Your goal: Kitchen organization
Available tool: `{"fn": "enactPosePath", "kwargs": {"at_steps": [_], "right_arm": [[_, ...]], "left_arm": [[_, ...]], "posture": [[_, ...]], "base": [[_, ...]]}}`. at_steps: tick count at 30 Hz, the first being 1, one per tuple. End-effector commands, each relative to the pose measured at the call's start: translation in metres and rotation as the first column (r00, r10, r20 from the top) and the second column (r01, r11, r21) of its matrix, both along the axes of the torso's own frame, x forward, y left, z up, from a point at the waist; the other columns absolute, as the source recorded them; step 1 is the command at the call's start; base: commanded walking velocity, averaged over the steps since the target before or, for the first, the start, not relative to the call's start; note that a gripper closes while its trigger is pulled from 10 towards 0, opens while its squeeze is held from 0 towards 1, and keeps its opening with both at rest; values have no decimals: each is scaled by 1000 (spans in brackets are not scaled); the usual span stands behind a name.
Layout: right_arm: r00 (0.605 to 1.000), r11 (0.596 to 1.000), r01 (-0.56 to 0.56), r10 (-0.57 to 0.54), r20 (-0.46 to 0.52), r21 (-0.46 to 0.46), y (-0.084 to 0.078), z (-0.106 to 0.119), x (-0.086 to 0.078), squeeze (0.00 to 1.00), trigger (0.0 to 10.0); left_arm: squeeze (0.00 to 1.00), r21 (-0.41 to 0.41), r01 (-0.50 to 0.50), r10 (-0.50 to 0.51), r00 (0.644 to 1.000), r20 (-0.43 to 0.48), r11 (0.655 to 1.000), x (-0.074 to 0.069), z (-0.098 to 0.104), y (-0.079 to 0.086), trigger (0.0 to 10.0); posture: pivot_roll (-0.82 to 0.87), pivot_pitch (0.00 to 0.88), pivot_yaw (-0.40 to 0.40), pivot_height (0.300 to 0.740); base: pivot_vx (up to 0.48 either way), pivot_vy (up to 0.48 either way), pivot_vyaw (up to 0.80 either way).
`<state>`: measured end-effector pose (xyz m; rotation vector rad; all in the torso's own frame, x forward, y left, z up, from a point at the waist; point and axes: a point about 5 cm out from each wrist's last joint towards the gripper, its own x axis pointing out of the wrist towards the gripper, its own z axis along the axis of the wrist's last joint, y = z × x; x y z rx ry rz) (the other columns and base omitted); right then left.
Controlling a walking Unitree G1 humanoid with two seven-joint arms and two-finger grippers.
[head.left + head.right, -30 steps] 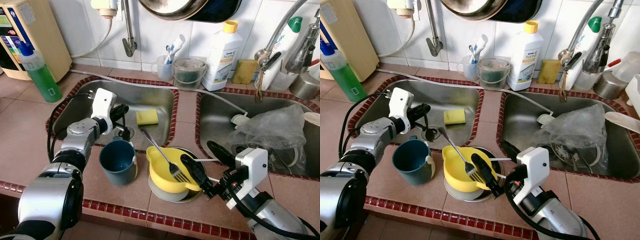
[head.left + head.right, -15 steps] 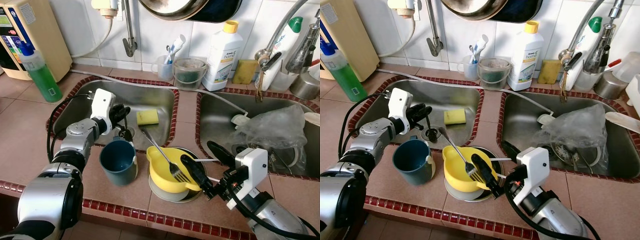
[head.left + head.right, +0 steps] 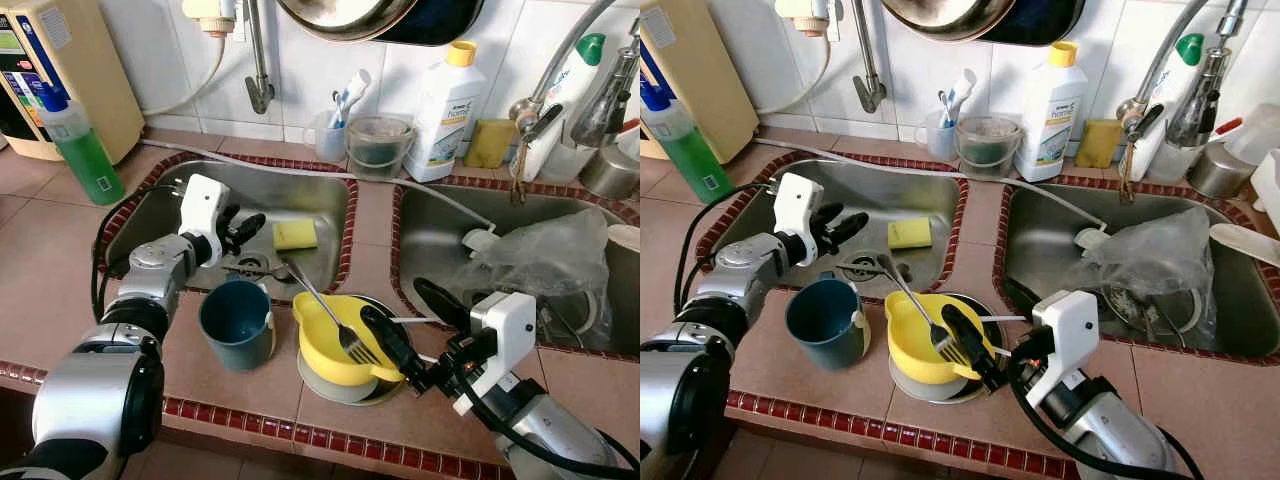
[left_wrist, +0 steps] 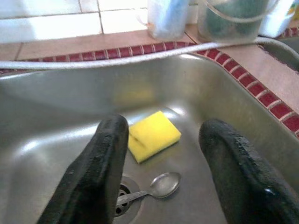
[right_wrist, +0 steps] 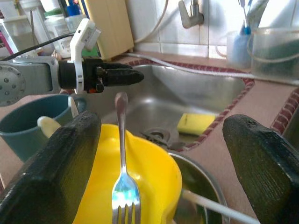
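Note:
My left gripper (image 3: 240, 226) hangs open inside the left sink (image 3: 320, 195), with nothing between its fingers. Below it a metal spoon (image 4: 161, 185) lies on the sink floor with its handle over the drain, beside a yellow sponge (image 3: 294, 234). On the front counter a yellow bowl (image 3: 335, 335) sits on a plate (image 3: 375, 392), and a fork (image 3: 320, 310) leans in it. My right gripper (image 3: 395, 302) stands open just right of the bowl, one finger against its rim. A blue mug (image 3: 236, 322) stands left of the bowl.
A green soap bottle (image 3: 82, 150) and a beige water unit (image 3: 70, 60) stand at the back left. A toothbrush cup (image 3: 330, 135), clear tub (image 3: 378, 145) and white detergent bottle (image 3: 445, 100) line the back wall. A crumpled plastic bag (image 3: 545, 255) lies in the right sink.
My left gripper has opened; the spoon now lies free on the sink floor. The right arm has not moved.

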<state>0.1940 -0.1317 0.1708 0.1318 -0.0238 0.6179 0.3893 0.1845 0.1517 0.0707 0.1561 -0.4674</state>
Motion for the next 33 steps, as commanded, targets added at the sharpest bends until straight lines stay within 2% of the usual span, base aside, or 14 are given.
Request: {"fn": "enactPosePath", "kwargs": {"at_steps": [1, 10, 11, 12, 13, 14, 19, 20, 25, 29, 32, 33], "right_arm": [[1000, 1000, 7, -7, 12, 3, -1, 1, 2, 0, 10000], [994, 997, 65, -68, 85, 43, -1, 10, 20, 0, 10000], [991, 995, 83, -88, 101, 50, -1, 11, 25, 0, 10000], [990, 995, 87, -92, 105, 52, -1, 12, 26, 0, 10000], [989, 994, 93, -99, 109, 51, -2, 12, 27, 0, 10000], [985, 992, 114, -121, 123, 59, -3, 13, 31, 0, 10000], [974, 985, 152, -164, 159, 87, -1, 17, 43, 0, 10000], [967, 980, 169, -186, 175, 108, 1, 20, 50, 0, 10000], [958, 977, 179, -201, 206, 118, 5, 24, 59, 0, 10000], [949, 983, 158, -176, 260, 89, 17, 28, 68, 0, 10000], [941, 989, 137, -149, 304, 59, 28, 31, 74, 0, 10000], [937, 992, 116, -127, 327, 53, 34, 32, 77, 0, 10000]], "left_arm": [[1000, -17, -3, 4, 999, 45, 1000, 4, 15, 3, 10000], [1000, -85, -44, 58, 985, 165, 995, 8, 38, 11, 10000], [957, -112, -55, 76, 977, 198, 992, 8, 45, 13, 10000], [843, -119, -56, 80, 976, 205, 991, 8, 46, 14, 10000], [843, -126, -52, 78, 975, 208, 991, 8, 47, 13, 10000], [0, -131, -62, 91, 968, 233, 989, 7, 50, 14, 10000], [0, -153, -67, 110, 949, 294, 986, 5, 59, 11, 10000], [0, -170, -68, 121, 936, 330, 983, 2, 65, 8, 10000], [0, -176, -79, 142, 914, 381, 981, -4, 73, 6, 10000], [0, -194, -108, 180, 896, 406, 975, -14, 74, 4, 10000], [0, -244, -141, 231, 891, 390, 959, -22, 68, 0, 10000], [0, -251, -149, 240, 891, 385, 957, -29, 65, -5, 10000]], "posture": [[-127, 53, 50, 740], [-91, 32, 42, 740], [-84, 28, 39, 740], [-84, 28, 39, 740], [-73, 25, 35, 740], [-61, 22, 29, 740], [-27, 16, 9, 740], [-1, 9, -6, 740], [25, 1, -24, 740], [51, 0, -39, 740], [69, 0, -46, 740], [79, 0, -53, 740]], "base": [[0, 0, 0], [0, 0, 0], [0, 0, 0], [0, 0, 0], [0, 0, 0], [0, 0, 0], [0, 0, 0], [0, 0, 0], [0, 0, 0], [0, 0, 0], [0, 0, 0], [0, 0, 0]]}}
